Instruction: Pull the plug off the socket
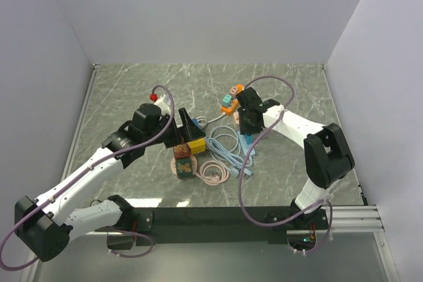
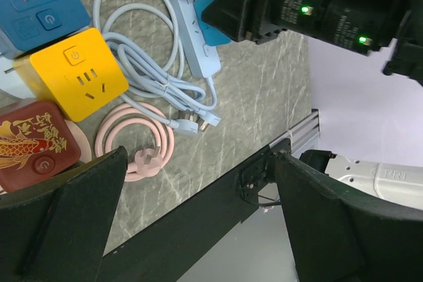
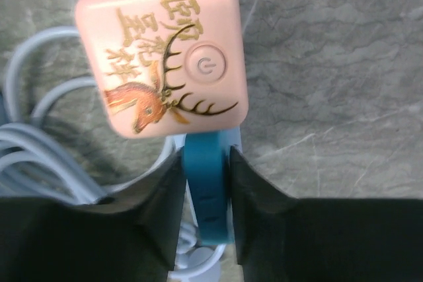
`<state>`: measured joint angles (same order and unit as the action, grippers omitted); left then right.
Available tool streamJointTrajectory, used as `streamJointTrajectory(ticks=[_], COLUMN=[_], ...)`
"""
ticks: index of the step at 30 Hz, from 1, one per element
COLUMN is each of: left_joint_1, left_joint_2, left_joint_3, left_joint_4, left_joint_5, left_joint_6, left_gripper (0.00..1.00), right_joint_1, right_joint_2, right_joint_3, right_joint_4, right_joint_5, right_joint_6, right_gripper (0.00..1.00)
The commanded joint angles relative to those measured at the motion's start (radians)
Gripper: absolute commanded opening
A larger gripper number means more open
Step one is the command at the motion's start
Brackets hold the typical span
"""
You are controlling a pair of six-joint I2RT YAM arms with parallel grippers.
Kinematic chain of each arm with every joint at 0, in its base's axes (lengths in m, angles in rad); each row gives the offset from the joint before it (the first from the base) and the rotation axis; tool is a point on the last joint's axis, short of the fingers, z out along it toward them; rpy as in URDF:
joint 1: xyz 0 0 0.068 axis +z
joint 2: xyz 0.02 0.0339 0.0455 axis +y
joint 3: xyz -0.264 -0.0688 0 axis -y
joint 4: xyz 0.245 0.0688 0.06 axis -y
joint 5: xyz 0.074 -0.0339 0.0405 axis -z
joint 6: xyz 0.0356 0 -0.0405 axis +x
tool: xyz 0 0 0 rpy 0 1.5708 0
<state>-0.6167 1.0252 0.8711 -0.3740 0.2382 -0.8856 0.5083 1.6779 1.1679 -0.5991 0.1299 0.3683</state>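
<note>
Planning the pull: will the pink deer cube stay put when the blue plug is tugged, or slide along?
Probably slides or lifts: the pink cube looks small and smooth, but it is plugged into the light-blue power strip, and nothing pins the strip; the left gripper hangs open elsewhere. The blue plug between the right fingers looks rigid, passing the tug on.

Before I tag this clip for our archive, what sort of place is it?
Probably a robot lab test cell: plain white walls around a grey marble-patterned tabletop, two white robot arms bolted to a black rail, coloured cube power sockets laid out.
</note>
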Motion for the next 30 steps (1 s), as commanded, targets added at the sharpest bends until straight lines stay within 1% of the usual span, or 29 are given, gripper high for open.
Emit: streamJointTrajectory(ticks=[1,3,4,7,9,10,12,13,15,16,19,22,25,27,28,30], left_joint_1=[-0.015,-0.023,-0.025,-0.032,-0.041,-0.046,-0.066,-0.074,-0.093,-0.098,-0.112,-0.132,-0.153,-0.181,-0.192,-0.224], left_joint_2=[-0.002,-0.002,-0.004,0.004,0.013,0.018,0.036,0.042,0.059,0.064,0.087,0.113,0.142,0.167,0.176,0.208], left_joint_3=[0.035,0.031,0.029,0.02,0.009,0.009,0.008,0.009,0.011,0.009,0.009,0.017,0.026,0.025,0.02,0.008], left_joint_4=[0.038,0.038,0.041,0.052,0.063,0.064,0.069,0.069,0.075,0.079,0.099,0.106,0.119,0.148,0.191,0.237], left_joint_5=[-0.034,-0.039,-0.045,-0.048,-0.05,-0.053,-0.059,-0.063,-0.077,-0.079,-0.077,-0.082,-0.092,-0.089,-0.088,-0.079], left_joint_6=[-0.021,-0.023,-0.023,-0.027,-0.035,-0.036,-0.036,-0.035,-0.036,-0.038,-0.041,-0.038,-0.039,-0.036,-0.035,-0.03], left_gripper=[1.0,0.99,0.99,0.99,0.99,0.99,0.99,0.99,0.99,0.99,0.99,0.99,0.98,0.99,0.99,0.99], right_joint_1=[0.006,0.006,0.006,0.006,0.009,0.009,0.013,0.022,0.022,0.015,0.012,0.01,0.01,0.01,0.01,0.007], right_joint_2=[0.014,0.011,0.008,0.009,0.009,-0.006,-0.061,-0.148,-0.225,-0.251,-0.242,-0.271,-0.258,-0.254,-0.256,-0.264], right_joint_3=[-0.02,-0.037,-0.043,-0.053,-0.037,-0.024,0.016,0.021,-0.025,-0.03,0.001,-0.004,0.028,0.047,0.061,0.068], right_joint_4=[0.055,0.059,0.064,0.053,0.033,-0.017,-0.065,-0.064,-0.007,-0.014,-0.076,-0.047,-0.077,-0.109,-0.116,-0.123], right_joint_5=[-0.006,-0.007,-0.007,-0.007,-0.007,-0.006,0.0,0.013,0.004,0.017,0.013,-0.016,-0.042,-0.09,-0.116,-0.196], right_joint_6=[0.018,0.021,0.023,0.023,0.029,0.034,0.035,0.038,0.008,-0.002,-0.017,-0.005,0.009,0.018,0.024,0.056], right_gripper=[0.33,0.3,0.23,0.19,0.06,0.0,0.0,0.0,0.0,0.0,0.0,0.0,0.0,0.0,0.0,0.0])
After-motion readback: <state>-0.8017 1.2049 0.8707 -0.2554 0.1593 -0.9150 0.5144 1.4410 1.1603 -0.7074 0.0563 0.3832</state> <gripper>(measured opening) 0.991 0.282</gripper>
